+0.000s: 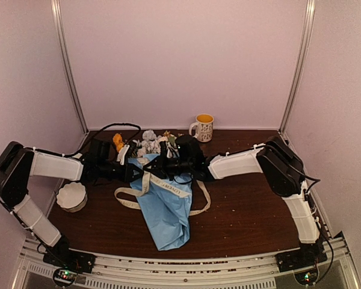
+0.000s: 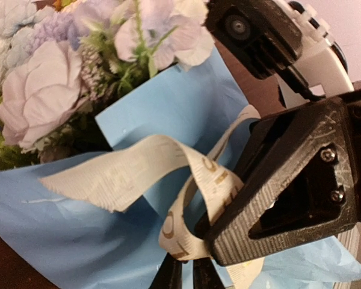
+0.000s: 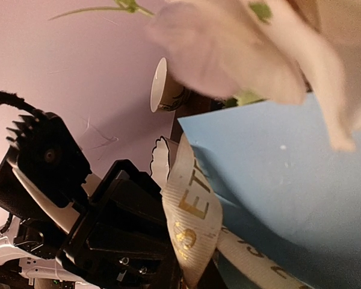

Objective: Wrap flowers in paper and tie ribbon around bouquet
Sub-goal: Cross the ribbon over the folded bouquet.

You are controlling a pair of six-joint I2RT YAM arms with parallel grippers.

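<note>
- Bouquet – a creased blue tissue-paper cone with white, pale blue and orange artificial flowers at its wide end – lies on the dark wooden surface, roughly midway between the two arms.
- Its long axis runs from far to near: the flower heads point at the back wall and the narrow tip points at the near edge, a little to the right.
- A flat cream fabric ribbon with gold lettering crosses the cone at right angles to that axis, just below the flowers. Its loose tails loop onto the surface on either side.
- Right fingers reach in from the right and are clenched on a strand of the ribbon just above the paper.
- Left fingers come in from the left. Their tips stand close together where the ribbon runs down to them, but I cannot tell whether they grip it.
- Both sets of fingers meet over the same crossing of the ribbon, so neither arm is clearly nearer.
- In my judgement the tie is underway but not snug – the next pull should go left and right, across the cone's axis, so the paper is cinched rather than dragged.
</note>
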